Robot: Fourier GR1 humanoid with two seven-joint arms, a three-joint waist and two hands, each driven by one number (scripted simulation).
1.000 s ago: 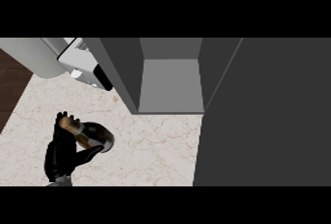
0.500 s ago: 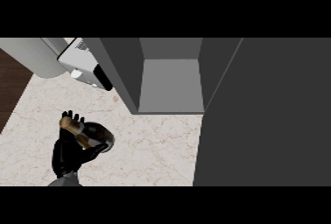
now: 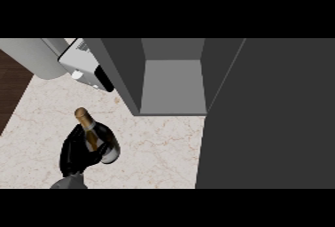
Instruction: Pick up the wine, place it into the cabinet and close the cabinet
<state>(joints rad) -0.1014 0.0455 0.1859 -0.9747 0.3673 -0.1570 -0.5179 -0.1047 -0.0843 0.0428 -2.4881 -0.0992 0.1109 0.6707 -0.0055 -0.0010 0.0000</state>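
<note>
The wine bottle (image 3: pixel 107 141) is dark with a gold-foil neck (image 3: pixel 82 116). It tilts over the marble counter (image 3: pixel 160 150) at the lower left of the head view. My left hand (image 3: pixel 73 154) is curled round the bottle's body from the left and below, its forearm coming in at the lower edge. The grey cabinet (image 3: pixel 171 84) stands open up and to the right of the bottle, its inside bare. Its dark door (image 3: pixel 268 115) swings out toward me and fills the right side. My right hand does not show.
A white appliance (image 3: pixel 85 67) with a dark front sits against the cabinet's left wall. A pale grey rounded object (image 3: pixel 31 57) stands beside it at the upper left. The counter ends at the left, with dark wooden floor (image 3: pixel 9 91) beyond.
My left hand has carried the bottle to the right and a little up, nearer the cabinet's opening. The cabinet and its door have not moved.
</note>
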